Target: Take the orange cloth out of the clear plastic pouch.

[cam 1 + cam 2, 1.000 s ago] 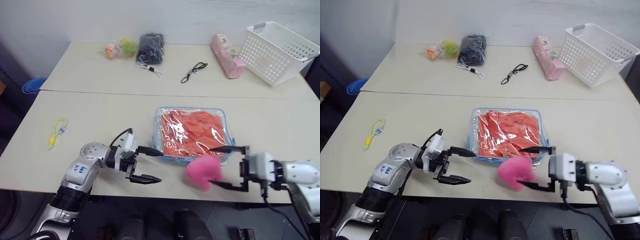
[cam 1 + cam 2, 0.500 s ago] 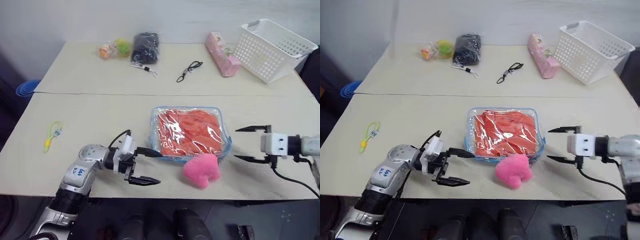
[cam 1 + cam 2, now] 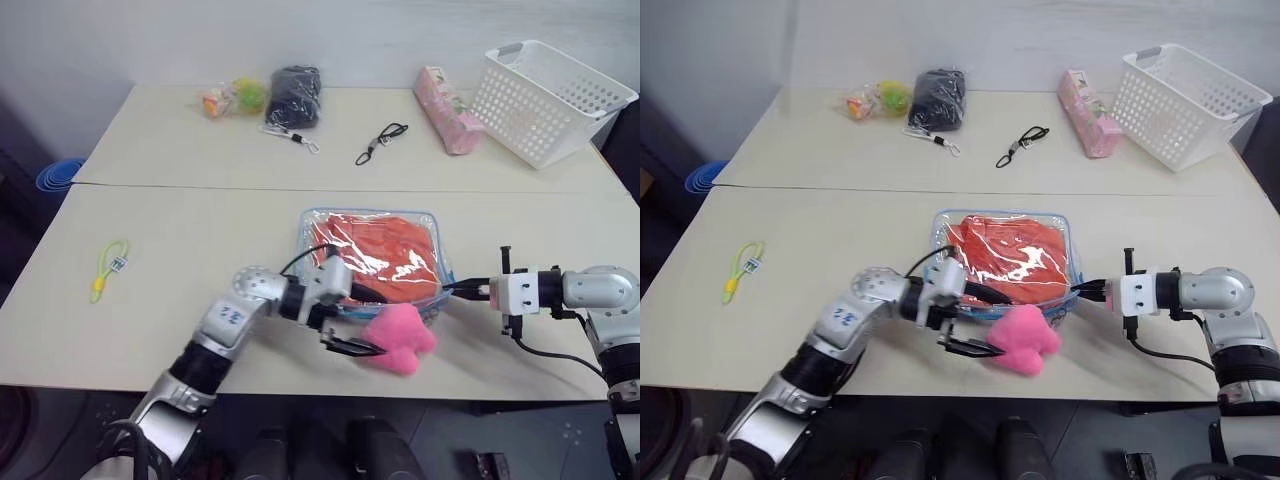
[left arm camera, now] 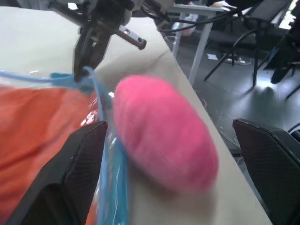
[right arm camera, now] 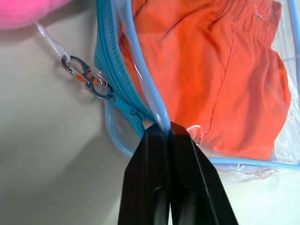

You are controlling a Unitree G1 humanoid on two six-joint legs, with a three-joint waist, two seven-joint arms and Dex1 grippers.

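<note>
Desk is carrying everything, so starting there and going down in size. White mesh basket is sitting at the far right corner. Clear plastic pouch is lying flat toward the near edge, a bit right of the middle, and the orange cloth is sitting folded inside it, showing through the plastic. Pink plush toy is lying right against the pouch's near side, close to the desk's near edge.

Left gripper is reaching in from the near-left with its fingers spread wide apart, one finger lying over the near part of the pouch and the other down by the plush, gripping nothing. Right gripper is coming in from the right edge with its fingers clenched tight, pinching the pouch's rim at the corner nearest it, right beside the blue zipper trim. A small clip on a string is hanging off that zipper.

Along the far edge: a black bundle, a pink packet just beside the basket, a little bag of yellow-green and orange stuff and a black cord. Yellow-green loop is lying near the left edge, well apart from everything else.
</note>
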